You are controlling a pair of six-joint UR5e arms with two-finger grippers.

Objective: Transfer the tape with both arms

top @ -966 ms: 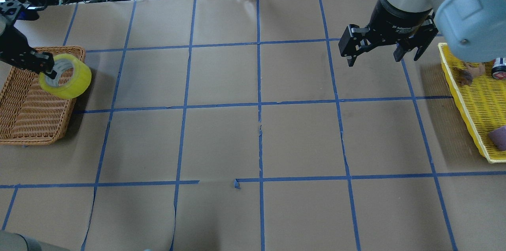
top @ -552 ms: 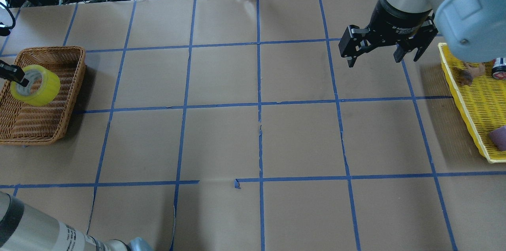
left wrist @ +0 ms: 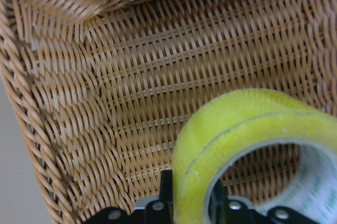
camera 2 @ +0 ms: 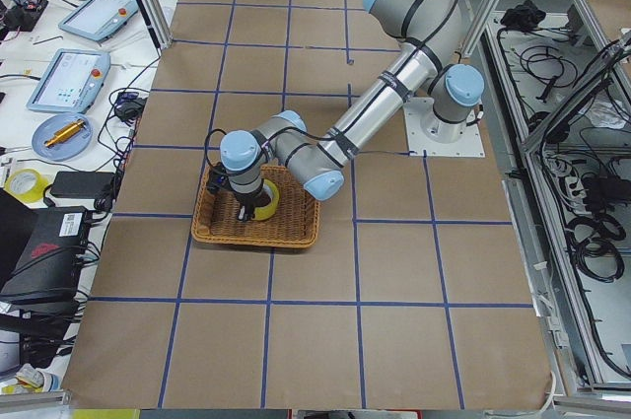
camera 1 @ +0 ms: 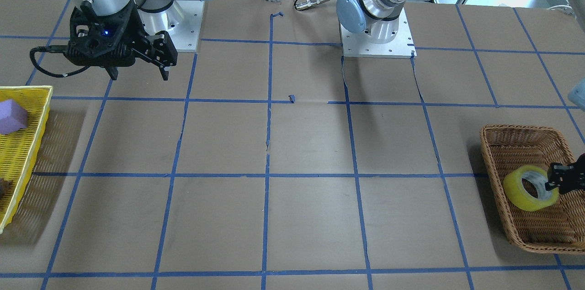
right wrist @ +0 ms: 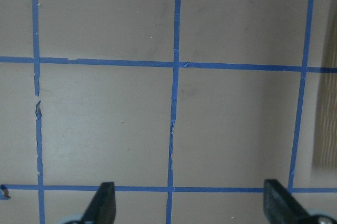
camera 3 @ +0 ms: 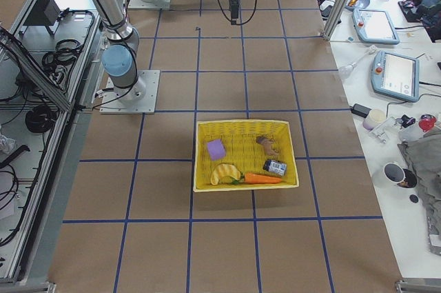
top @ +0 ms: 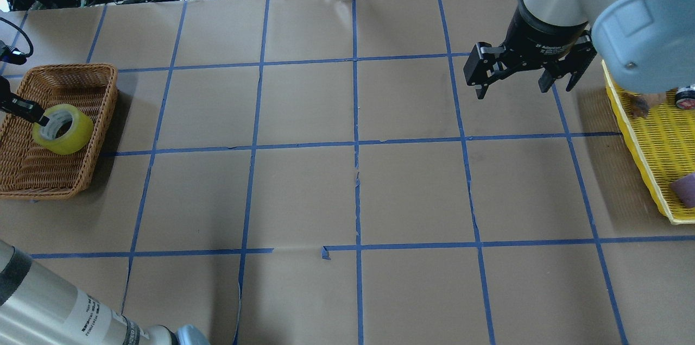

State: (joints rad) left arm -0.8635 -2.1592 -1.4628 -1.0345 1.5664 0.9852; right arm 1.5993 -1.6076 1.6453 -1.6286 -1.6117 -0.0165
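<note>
Over on the far left, the wicker basket sat on the brown paper-covered table. Inside it was the yellow tape roll, flat with its pale core facing up. The left gripper reached in from the view's edge and was opening to let the roll go. In the wrist view one black finger was at the outside of the yellow wall and the other sat inside the ring. The roll was low in the basket, near the middle of the woven floor. Whether it actually touched the weave, I couldn't tell from these angles. From the side camera the left arm stretched out from its base and folded down over the basket.

Moving across, the middle of the table showed only the blue tape grid lines and a few tears in the paper.

On to the right side: the right gripper hung above the table, well apart from the tape, pointing down. Its fingers were spread wide with nothing between them, and the wrist camera showed bare paper and blue lines below.

At the far right edge lay the yellow mesh tray, just beside that gripper, with a purple foam block in its near corner. Other small items sat further along it.
</note>
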